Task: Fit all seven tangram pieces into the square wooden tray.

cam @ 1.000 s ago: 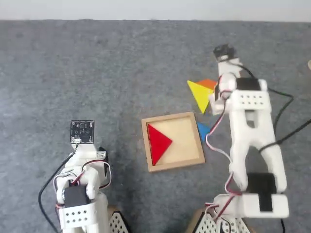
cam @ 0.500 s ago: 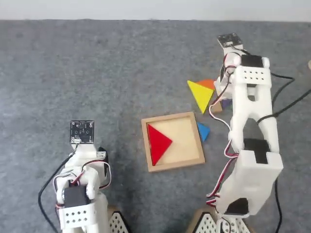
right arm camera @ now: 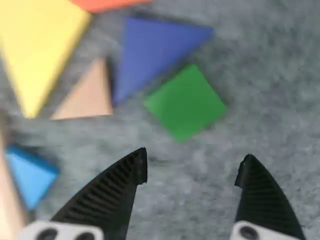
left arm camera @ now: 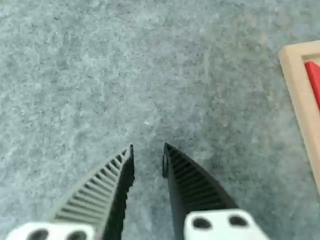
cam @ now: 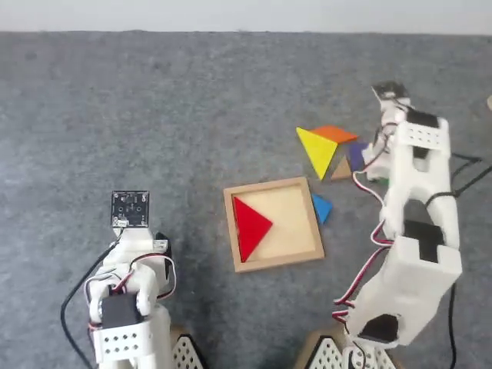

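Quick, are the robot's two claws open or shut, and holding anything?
Left gripper: barely open, holding nothing.
Right gripper: wide open near the green square, holding nothing.

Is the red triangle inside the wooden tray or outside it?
Inside. The red triangle lies flat within the rim of the tray, along one side. The rest of the tray floor is bare.

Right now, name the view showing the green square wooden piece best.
Right wrist view: the green square wooden piece lies whole, unobstructed. High view: the right arm largely covers it. Left wrist view faces carpet.
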Motion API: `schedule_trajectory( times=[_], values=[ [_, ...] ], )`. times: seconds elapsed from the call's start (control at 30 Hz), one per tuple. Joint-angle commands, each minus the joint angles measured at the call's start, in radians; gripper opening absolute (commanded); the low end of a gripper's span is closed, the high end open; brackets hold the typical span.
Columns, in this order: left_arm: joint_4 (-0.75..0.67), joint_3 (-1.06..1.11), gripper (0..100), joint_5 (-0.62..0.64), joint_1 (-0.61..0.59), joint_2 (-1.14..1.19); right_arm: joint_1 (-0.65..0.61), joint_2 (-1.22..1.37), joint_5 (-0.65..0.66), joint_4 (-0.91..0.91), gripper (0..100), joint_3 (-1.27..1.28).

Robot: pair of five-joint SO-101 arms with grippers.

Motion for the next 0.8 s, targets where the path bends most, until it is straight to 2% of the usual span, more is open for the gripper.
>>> schedule_trajectory(
  times=[0.0, 0.27, 0.4, 0.77],
  values=[
    [0.003, -0.013, 9, -0.002, -0.005, -0.020, -0.008, -0.024, 0.025, -0.042, 28.9, -0.011],
    [0.003, -0.013, 9, -0.002, -0.005, -0.020, -0.196, -0.012, 0.055, -0.015, 29.2, -0.219],
    [0.003, -0.013, 9, -0.002, -0.005, -0.020, -0.274, -0.008, 0.043, -0.111, 29.2, -0.230],
    [0.003, -0.013, 9, -0.002, -0.005, -0.020, -0.318, 0.156, 0.009, -0.309, 29.2, -0.229]
  ],
)
